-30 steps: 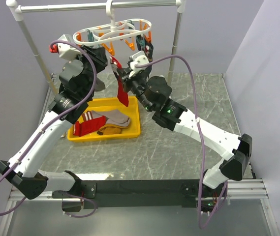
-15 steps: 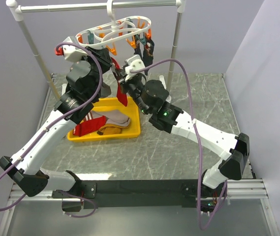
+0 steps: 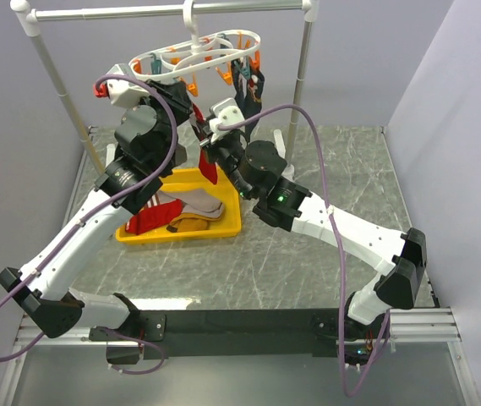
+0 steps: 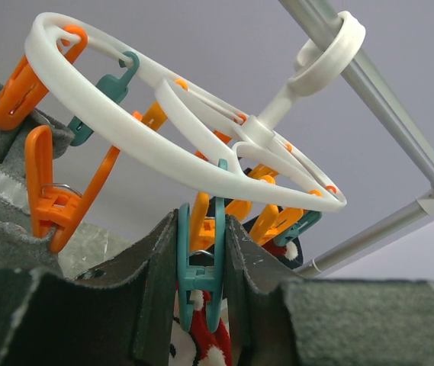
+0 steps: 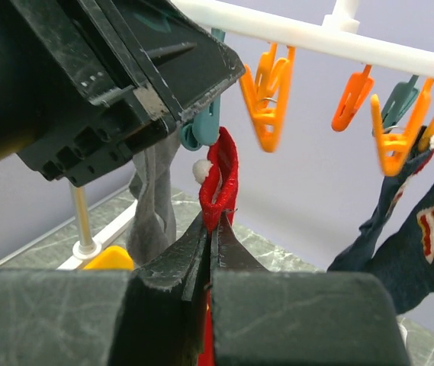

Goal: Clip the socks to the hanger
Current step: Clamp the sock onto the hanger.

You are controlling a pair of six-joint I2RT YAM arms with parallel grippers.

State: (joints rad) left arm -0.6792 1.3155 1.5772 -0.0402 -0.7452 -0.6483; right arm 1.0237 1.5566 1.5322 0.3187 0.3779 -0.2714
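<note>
Red sock (image 5: 221, 171) is pinched at its top edge by the right gripper (image 5: 210, 232), whose jaws are pressed together on the fabric. The free tip stands up just under the teal clothespin (image 4: 201, 284). The left gripper (image 4: 201, 229) is clamped on that pin from both sides, around its spring (how wide the mouth gapes I cannot tell).

To do this step well, the right arm should lift the edge straight up into the mouth, deep enough that a full fold sits past the tips. The left jaws should ease off first, so the pin bites before the sock is let go. Slow, small moves matter, because the hanger (image 4: 117, 126) only dangles by its hook from the rail (image 3: 164, 11) and would likely swing if pushed. The orange pins (image 5: 266, 99) hang just beside it and could snag.

Farther out, a dark sock (image 5: 400, 252) already hangs clipped. More socks (image 3: 181, 207) lie in the yellow tray (image 3: 232, 227) on the table below.
</note>
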